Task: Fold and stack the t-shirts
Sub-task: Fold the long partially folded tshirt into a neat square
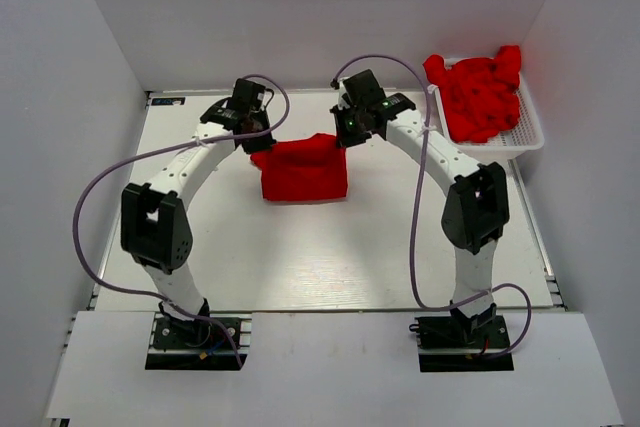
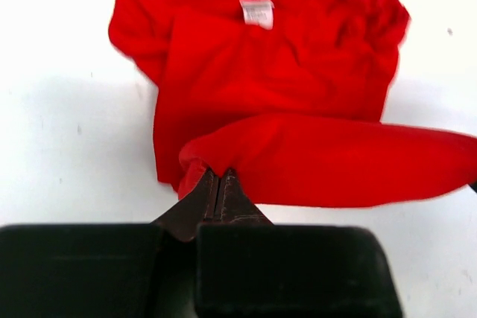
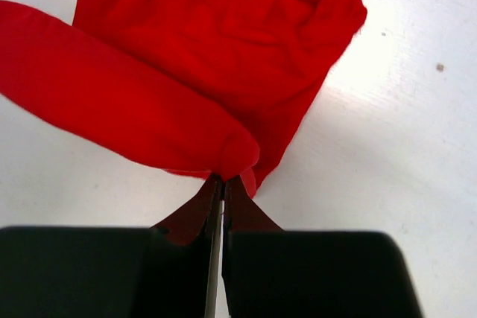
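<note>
A: Nearest the overhead camera, the 2 arm bases (image 1: 195, 332) are seen at the near edge of the table (image 1: 330, 267). What is held beyond them?

B: 1 t-shirt (image 1: 305, 175) is laid toward the far middle of the table. Its near edge is raised between the left gripper (image 1: 252, 139) and the right gripper (image 1: 345, 132). The 2 corners are probably held so that this edge can be carried over as a fold. A heap of t-shirts (image 1: 482, 97) is piled in the basket (image 1: 532, 139), far right.

A: Is the grip confirmed from the left wrist?

B: Yes. The jaws are shown pressed together on a pinch of red cloth. A neck label (image 2: 257, 13) is also revealed, which cannot be made out from above.

A: And from the right wrist?

B: The same is shown: jaws closed on the opposite corner, with the cloth slung away to the left. The basket is seen from neither wrist.
</note>
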`<state>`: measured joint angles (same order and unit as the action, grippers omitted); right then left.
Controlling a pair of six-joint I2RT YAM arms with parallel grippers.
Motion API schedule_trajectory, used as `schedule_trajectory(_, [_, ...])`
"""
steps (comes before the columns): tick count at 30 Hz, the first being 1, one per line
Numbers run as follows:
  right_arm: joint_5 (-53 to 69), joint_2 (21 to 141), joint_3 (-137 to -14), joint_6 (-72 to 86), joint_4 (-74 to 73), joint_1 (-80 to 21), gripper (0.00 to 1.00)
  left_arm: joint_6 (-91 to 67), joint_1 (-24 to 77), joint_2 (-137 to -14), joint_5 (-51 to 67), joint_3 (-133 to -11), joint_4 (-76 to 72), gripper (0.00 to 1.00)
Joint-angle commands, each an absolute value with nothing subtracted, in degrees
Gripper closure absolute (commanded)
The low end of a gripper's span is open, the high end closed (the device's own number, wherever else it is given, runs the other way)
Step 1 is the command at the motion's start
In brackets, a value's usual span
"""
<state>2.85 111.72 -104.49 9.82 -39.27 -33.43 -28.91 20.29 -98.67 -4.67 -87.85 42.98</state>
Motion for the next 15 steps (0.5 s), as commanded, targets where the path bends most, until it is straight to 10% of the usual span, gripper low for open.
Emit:
schedule_trajectory(1, [5.9, 114.8, -109.2, 8.4, -39.9, -32.0, 1.00, -28.2, 18.8, -102.3, -6.4, -91.8, 41.4, 1.00])
schedule_trajectory(15, [12.3, 128.7, -117.3, 8.2, -30.2, -27.6, 1.00, -26.9, 16.0, -118.4, -6.2, -102.9, 38.1, 1.00])
